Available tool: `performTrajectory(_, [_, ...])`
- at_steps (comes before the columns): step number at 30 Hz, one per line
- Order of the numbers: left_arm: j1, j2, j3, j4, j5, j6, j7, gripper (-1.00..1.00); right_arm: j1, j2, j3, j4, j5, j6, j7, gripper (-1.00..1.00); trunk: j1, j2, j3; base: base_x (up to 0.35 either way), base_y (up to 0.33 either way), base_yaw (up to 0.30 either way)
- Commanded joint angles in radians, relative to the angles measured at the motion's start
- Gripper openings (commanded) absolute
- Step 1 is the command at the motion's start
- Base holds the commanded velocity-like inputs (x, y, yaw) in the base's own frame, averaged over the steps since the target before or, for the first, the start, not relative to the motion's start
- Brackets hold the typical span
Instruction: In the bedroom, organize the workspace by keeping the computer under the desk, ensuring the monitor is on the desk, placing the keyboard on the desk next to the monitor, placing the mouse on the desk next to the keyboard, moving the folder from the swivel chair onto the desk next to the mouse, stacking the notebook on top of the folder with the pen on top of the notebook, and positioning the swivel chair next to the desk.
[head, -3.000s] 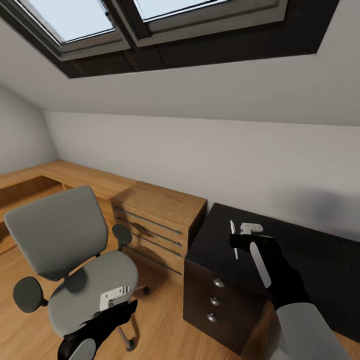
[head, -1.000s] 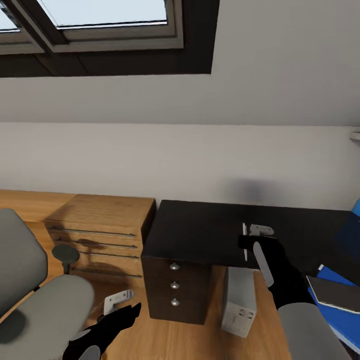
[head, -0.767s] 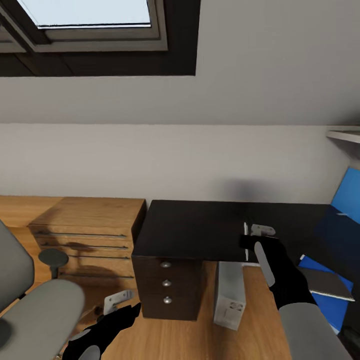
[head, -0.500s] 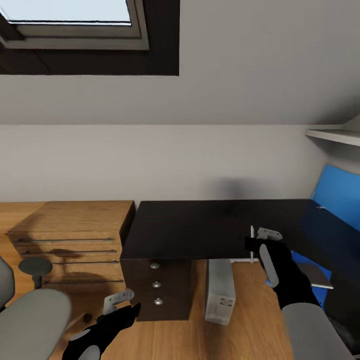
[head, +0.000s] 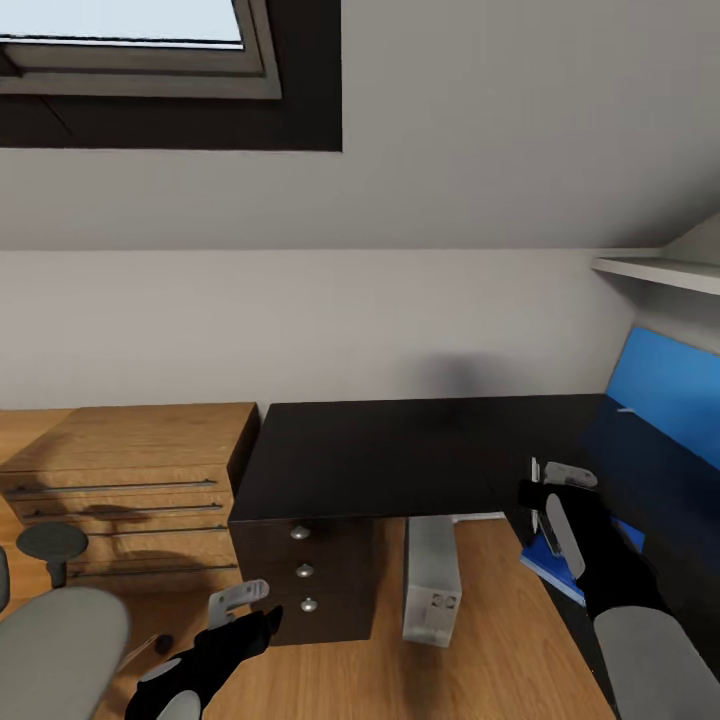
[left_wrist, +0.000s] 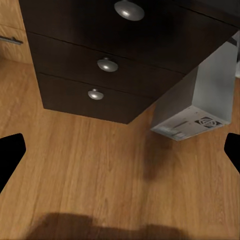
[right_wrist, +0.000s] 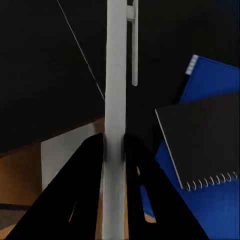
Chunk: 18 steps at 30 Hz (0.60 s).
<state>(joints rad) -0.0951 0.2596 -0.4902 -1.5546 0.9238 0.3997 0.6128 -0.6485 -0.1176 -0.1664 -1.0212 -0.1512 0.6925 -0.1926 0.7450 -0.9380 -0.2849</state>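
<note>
Pen (right_wrist: 115, 115) is sitting clenched upright in my right gripper (right_wrist: 114, 145), hanging over the desk (head: 400, 450) edge. I am seeing the notebook (right_wrist: 205, 140) lying on the blue folder (right_wrist: 212, 80) just beside that gripper. Left gripper (head: 238, 600) is hanging released, farther away.

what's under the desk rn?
Under the desk: the computer standing on the wood floor, beside the drawer unit. Farther back under the top is shadowed and covered, so anything there can't be seen.
</note>
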Motion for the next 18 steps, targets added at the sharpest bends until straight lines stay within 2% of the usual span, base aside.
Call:
performTrajectory(1, [-0.001,0.0,-0.002,-0.002,0.007,0.001,0.008,1.0,-0.001,-0.013,-0.009,0.014,-0.015,0.001,-0.006,-1.0,0.0,-0.001,-0.001,0.0,0.0,0.0])
performTrajectory(4, [-0.001,-0.001,-0.003,-0.001,0.008,0.001,0.01,1.0,-0.004,-0.043,-0.039,0.074,-0.015,-0.023,-0.005,-1.0,0.0,-0.001,-0.001,0.0,-0.005,0.0])
performTrajectory(7, [-0.001,-0.001,-0.004,-0.001,0.009,0.001,0.01,1.0,-0.008,-0.054,-0.044,0.124,-0.015,-0.051,-0.005,-1.0,0.0,-0.001,-0.001,0.0,-0.047,0.0])
performTrajectory(9, [-0.001,-0.002,-0.009,-0.001,0.005,0.001,0.012,1.0,-0.024,-0.066,-0.047,0.193,-0.013,-0.102,-0.005,-1.0,0.0,-0.001,-0.001,0.04,-0.14,0.0])
performTrajectory(10, [-0.002,-0.002,-0.046,-0.001,-0.021,0.0,0.016,1.0,-0.035,-0.074,-0.048,0.232,-0.012,-0.139,-0.006,-1.0,0.0,-0.001,-0.001,0.149,-0.211,0.0])
performTrajectory(11, [-0.002,-0.002,-0.058,-0.001,-0.035,0.0,0.017,1.0,-0.037,-0.077,-0.048,0.239,-0.012,-0.146,-0.007,-1.0,0.0,-0.001,-0.001,0.135,-0.173,0.0])
performTrajectory(15, [-0.002,-0.002,-0.075,-0.001,-0.065,0.0,0.018,1.0,-0.041,-0.089,-0.048,0.254,-0.012,-0.156,-0.007,-1.0,0.0,-0.001,-0.001,0.071,-0.089,0.0])
performTrajectory(18, [-0.002,-0.002,-0.079,-0.001,-0.074,0.001,0.018,1.0,-0.047,-0.099,-0.048,0.278,-0.012,-0.159,-0.007,-1.0,0.0,-0.001,-0.001,0.019,-0.023,0.0])
